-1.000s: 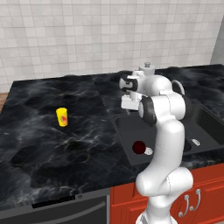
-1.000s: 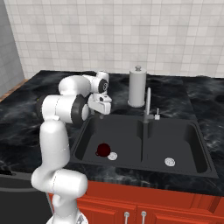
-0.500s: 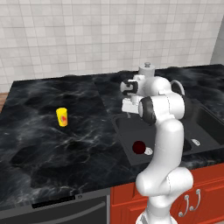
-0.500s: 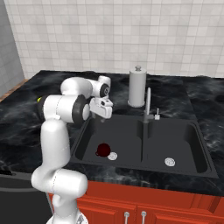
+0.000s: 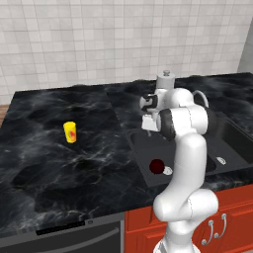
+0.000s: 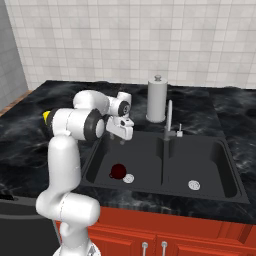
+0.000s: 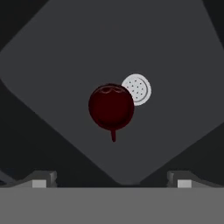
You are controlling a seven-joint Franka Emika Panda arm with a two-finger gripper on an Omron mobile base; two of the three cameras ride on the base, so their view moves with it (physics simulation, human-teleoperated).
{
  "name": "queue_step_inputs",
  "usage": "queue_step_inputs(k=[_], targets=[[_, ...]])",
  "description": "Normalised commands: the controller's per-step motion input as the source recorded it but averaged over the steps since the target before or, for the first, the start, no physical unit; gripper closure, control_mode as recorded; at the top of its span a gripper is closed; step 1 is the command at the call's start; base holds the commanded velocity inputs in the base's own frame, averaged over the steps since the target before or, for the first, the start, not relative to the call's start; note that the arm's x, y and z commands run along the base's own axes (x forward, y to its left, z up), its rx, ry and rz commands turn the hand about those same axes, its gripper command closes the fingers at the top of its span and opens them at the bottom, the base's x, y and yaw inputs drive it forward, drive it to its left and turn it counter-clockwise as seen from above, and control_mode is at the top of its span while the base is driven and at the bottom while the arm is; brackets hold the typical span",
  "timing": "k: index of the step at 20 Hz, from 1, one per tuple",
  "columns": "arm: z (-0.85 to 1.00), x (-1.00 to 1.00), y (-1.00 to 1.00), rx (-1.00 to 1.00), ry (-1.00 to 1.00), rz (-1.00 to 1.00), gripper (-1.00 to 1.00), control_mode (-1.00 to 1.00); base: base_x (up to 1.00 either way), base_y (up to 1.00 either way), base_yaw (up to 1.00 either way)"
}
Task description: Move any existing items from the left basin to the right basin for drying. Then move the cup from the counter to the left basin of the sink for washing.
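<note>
the gripper (image 6: 121, 139) hangs over the left basin (image 6: 100, 165) with its jaws spread wide and empty, a little farther out over that basin than a second ago. the maroon mug (image 7: 111, 107) has not moved, lying on the left basin's floor, touching the silver drain (image 7: 138, 89). the yellow cup (image 5: 70, 132) stands on the counter (image 5: 54, 158), well left of the basin.

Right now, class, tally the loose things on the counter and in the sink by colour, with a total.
Dark red: 1, the mug in the left basin
Yellow: 1, the cup on the counter
Grey: 1, the paper towel roll
Total: 3
</note>
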Motion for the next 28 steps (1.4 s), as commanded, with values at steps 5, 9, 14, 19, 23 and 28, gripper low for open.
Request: queue_step_inputs(k=[5, 9, 14, 19, 23, 28], targets=[[-0.33, -0.04, -0.06, 0.0, -0.08, 0.0, -1.0, -1.0, 0.0, 0.0, 0.0], [-0.19, -0.09, 0.0, 0.0, -0.09, 0.02, -1.0, -1.0, 0.0, 0.0, 0.0], [-0.08, -0.09, 0.0, 0.0, -0.09, 0.02, -1.0, -1.0, 0.0, 0.0, 0.0], [-0.08, -0.14, 0.0, 0.0, -0.05, 0.01, -1.0, -1.0, 0.0, 0.0, 0.0], [-0.01, -0.2, 0.1, 0.0, -0.01, 0.0, -1.0, -1.0, 0.0, 0.0, 0.0], [0.0, -0.17, 0.17, 0.0, 0.0, 0.01, -1.0, -1.0, 0.0, 0.0, 0.0]])
